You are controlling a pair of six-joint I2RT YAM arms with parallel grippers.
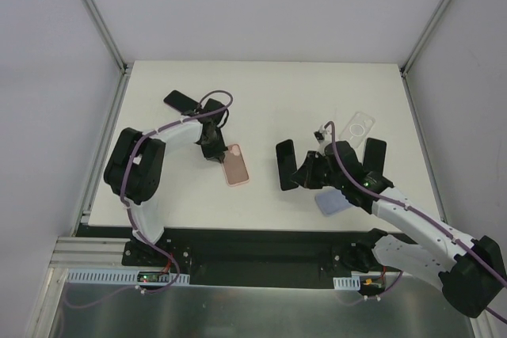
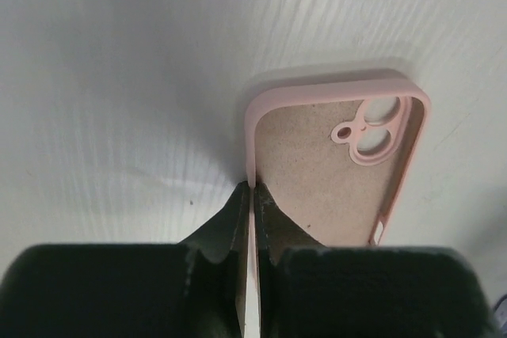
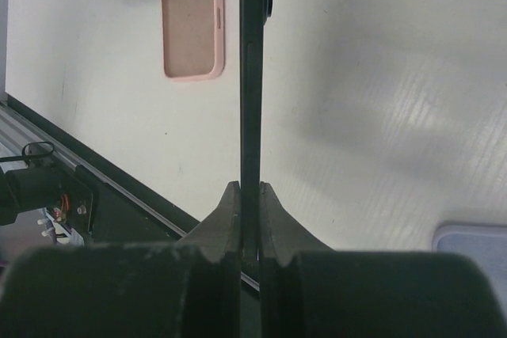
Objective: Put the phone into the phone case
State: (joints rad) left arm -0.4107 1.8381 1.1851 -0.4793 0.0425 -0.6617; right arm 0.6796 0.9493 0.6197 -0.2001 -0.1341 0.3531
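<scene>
The pink phone case (image 1: 236, 166) lies open side up on the white table, its camera cut-out plain in the left wrist view. My left gripper (image 2: 252, 192) is shut on the case's (image 2: 333, 156) thin side wall, one finger inside and one outside. In the top view this left gripper (image 1: 219, 155) sits at the case's far left corner. My right gripper (image 3: 250, 189) is shut on a black phone (image 3: 252, 77), held edge-on. From above, the phone (image 1: 285, 165) stands out of my right gripper (image 1: 299, 175), a little right of the pink case (image 3: 190, 29).
Another black phone (image 1: 182, 101) lies at the far left. A clear case (image 1: 358, 127) and a dark phone (image 1: 374, 153) sit right of centre. A pale blue case (image 1: 333, 202) lies under the right arm. The table's front edge (image 3: 95, 168) runs near the right gripper.
</scene>
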